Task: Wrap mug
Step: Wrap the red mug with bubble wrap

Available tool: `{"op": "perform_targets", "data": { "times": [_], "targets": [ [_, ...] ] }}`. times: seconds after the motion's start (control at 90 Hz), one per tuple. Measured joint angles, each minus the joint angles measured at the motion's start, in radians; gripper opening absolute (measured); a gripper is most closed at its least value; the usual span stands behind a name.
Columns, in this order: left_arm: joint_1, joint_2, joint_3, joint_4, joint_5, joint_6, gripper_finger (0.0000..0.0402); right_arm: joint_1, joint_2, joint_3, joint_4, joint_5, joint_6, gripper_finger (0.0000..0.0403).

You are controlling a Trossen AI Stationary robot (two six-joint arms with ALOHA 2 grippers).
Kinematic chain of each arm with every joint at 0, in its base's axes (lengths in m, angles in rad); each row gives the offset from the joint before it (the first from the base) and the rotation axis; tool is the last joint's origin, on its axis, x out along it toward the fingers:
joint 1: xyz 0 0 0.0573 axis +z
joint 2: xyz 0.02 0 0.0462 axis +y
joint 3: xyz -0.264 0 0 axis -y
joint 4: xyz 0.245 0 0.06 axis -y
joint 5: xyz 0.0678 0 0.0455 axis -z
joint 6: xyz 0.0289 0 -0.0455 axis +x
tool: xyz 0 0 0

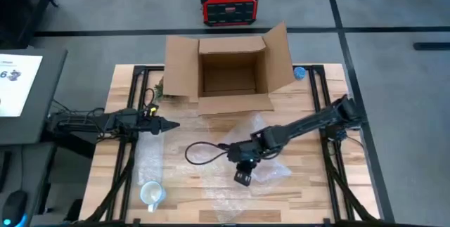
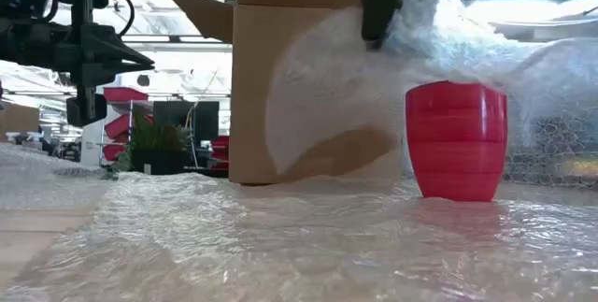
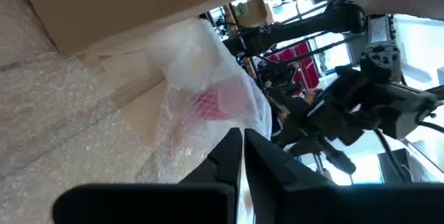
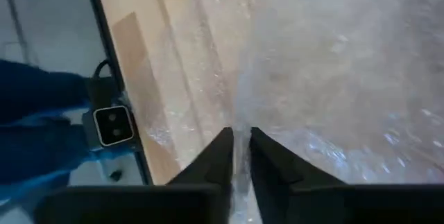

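Altogether two mugs show: a red mug (image 2: 456, 140) and a white mug (image 1: 152, 195). The red one is a smooth, slightly barrel-shaped cup with faint horizontal ridges, standing upright on bubble wrap (image 2: 280, 246) near the middle of the table; in the low view its rim meets a raised fold of the same film, and in the left wrist view it shows only as a red blur behind the plastic. The white mug sits by itself near the table's front edge on the left arm's side, well apart from the red one. One cardboard box (image 1: 228, 72), brown and matte, stands open at the back of the wooden table (image 1: 316, 185) with its flaps spread. The wrap is clear, crinkled and dimpled, lying in sheets across the slatted wood. One right gripper (image 4: 237, 156) is clenched on an edge of the bubble wrap, a thin strip of film pinched between its dark fingers, and it holds that sheet lifted above the red mug. One left gripper (image 1: 167, 125) hangs over the table's left half with its fingers pressed together, grasping nothing. A single red-and-black case (image 1: 227, 4) rests on the floor beyond the box.
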Motion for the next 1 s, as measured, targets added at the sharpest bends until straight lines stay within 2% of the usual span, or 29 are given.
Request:
{"op": "perform_targets", "data": {
  "times": [0.122,0.244,0.478,0.578,0.711,0.822,1.0],
  "targets": [
    [0.0,0.0,0.0,-0.002,0.015,-0.006,0.0,-0.032,-0.01,0.0,0.025,-0.111,-0.034,0.0102],
    [0.0,0.0,0.0,-0.003,0.028,-0.009,0.0,-0.05,-0.08,-0.002,0.052,-0.193,-0.028,0.0136],
    [0.0,0.0,0.0,-0.003,0.027,-0.004,0.0,-0.049,-0.26,-0.001,0.044,-0.204,-0.002,0.0151],
    [0.0,0.0,0.0,-0.004,0.027,-0.001,0.0,-0.038,-0.303,0.001,0.046,-0.163,-0.003,0.015],
    [0.0,0.0,0.001,-0.007,0.027,0.002,0.0,-0.04,-0.295,-0.004,0.018,-0.143,-0.01,0.0155],
    [0.0,0.0,0.001,-0.007,0.027,0.003,0.0,-0.054,-0.253,-0.019,0.009,-0.145,-0.035,0.0177],
    [0.0,0.002,0.002,-0.014,0.026,0.002,0.0,-0.053,-0.238,-0.023,0.023,-0.206,-0.064,0.0205]
  ]
}}
